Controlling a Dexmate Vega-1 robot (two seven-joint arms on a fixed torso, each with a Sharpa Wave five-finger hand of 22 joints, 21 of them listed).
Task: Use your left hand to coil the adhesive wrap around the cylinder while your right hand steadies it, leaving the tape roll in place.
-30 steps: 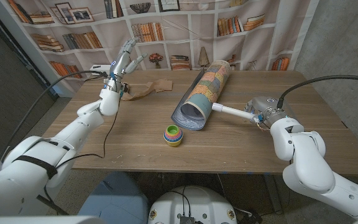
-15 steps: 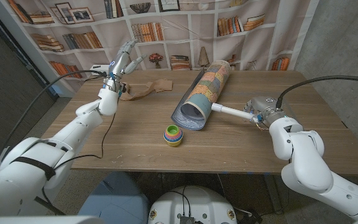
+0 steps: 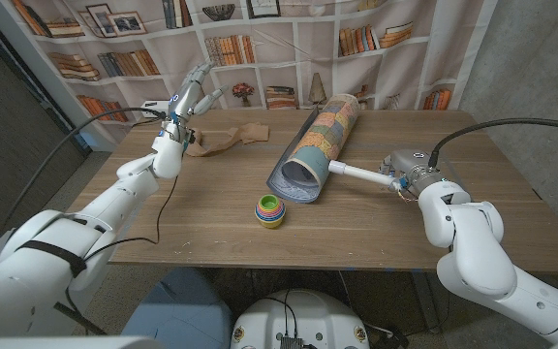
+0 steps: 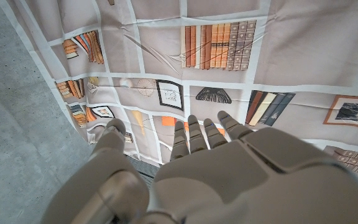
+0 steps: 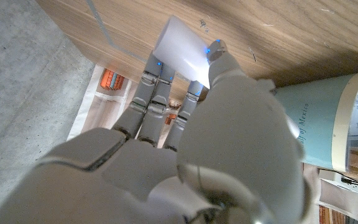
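Note:
A large cylinder (image 3: 318,143) with a colourful patchwork print lies on its side across the table's middle, its open end toward me. Its pale blue side (image 5: 328,124) shows in the right wrist view. A crumpled brown strip of wrap (image 3: 223,141) lies at the far left of the table. My left hand (image 3: 190,97) is raised above that corner with its fingers spread, holding nothing; its back (image 4: 229,168) faces up toward me. My right hand (image 3: 410,174) grips a white tube (image 3: 361,174) whose far end touches the cylinder's side. The fingers (image 5: 157,87) wrap the white tube (image 5: 182,50).
A small stack of rainbow-coloured cups (image 3: 270,210) stands near the table's front, just before the cylinder's open end. A printed bookshelf curtain (image 3: 260,48) hangs behind the table (image 3: 211,233). A black cable (image 3: 168,199) trails from my left arm over the table.

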